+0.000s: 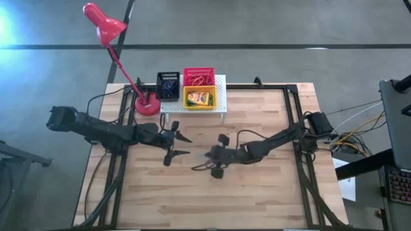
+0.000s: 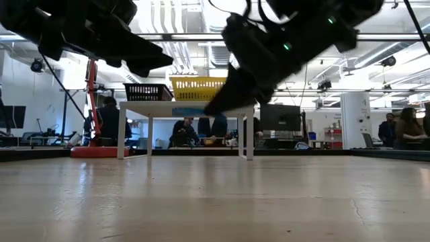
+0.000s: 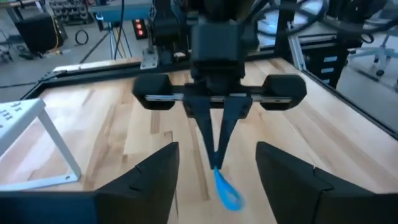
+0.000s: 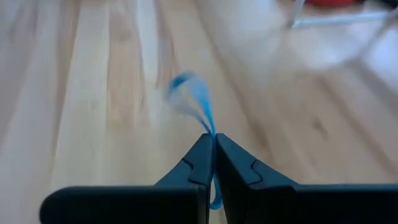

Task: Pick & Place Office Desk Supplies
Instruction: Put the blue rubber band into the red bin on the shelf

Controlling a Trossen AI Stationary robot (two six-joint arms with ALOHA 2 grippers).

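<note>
**A:** Between the right gripper's (image 4: 213, 152) closed tips hangs a blue rubber band (image 4: 193, 99), pinched at one end, loop trailing forward off the points. It's above the middle of the table (image 1: 257, 192), not on it, as far as I can judge.

**B:** And the baskets?

**A:** Away at the back edge, on the white stand (image 1: 220, 96): black basket (image 1: 168, 85), red basket (image 1: 198, 77), yellow basket (image 1: 200, 97) holding a crayon box (image 1: 200, 98). So the band has to travel back and a little leftward from where it's held.

**B:** Which arm is nearer?

**A:** The left gripper (image 1: 182, 145) sits slightly closer to the stand, fingers spread wide and empty, facing the right one. But the right arm has the band.

**B:** Anything unclear?

**A:** From above the band is too small to find. At table level both grippers are dark shapes, and the red basket isn't visible.
</note>
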